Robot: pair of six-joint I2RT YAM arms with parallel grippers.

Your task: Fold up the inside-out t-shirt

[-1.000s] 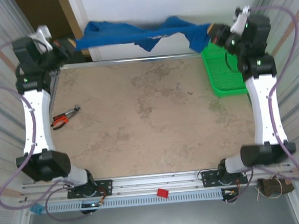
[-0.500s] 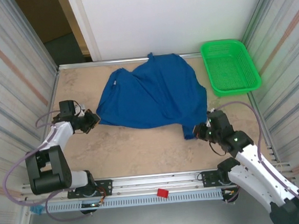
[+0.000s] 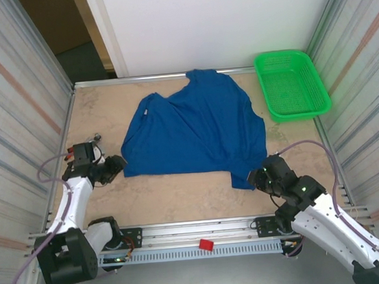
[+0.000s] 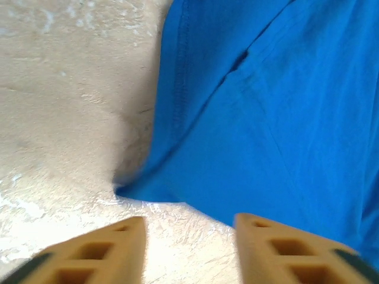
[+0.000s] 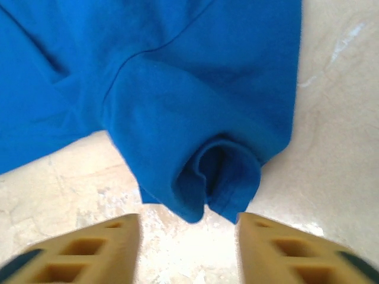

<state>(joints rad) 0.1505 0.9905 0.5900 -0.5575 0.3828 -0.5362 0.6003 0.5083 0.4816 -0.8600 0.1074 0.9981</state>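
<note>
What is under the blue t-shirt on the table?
The t-shirt lies spread on the tan table, and bare tabletop shows along its near and side edges. Anything beneath the cloth is covered and cannot be seen.

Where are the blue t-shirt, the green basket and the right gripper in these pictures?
blue t-shirt (image 3: 195, 128), top external view, middle of the cloth.
green basket (image 3: 291, 83), top external view, bare mesh floor.
right gripper (image 5: 188, 234), right wrist view, midway between its fingertips.

no legible text anywhere
</note>
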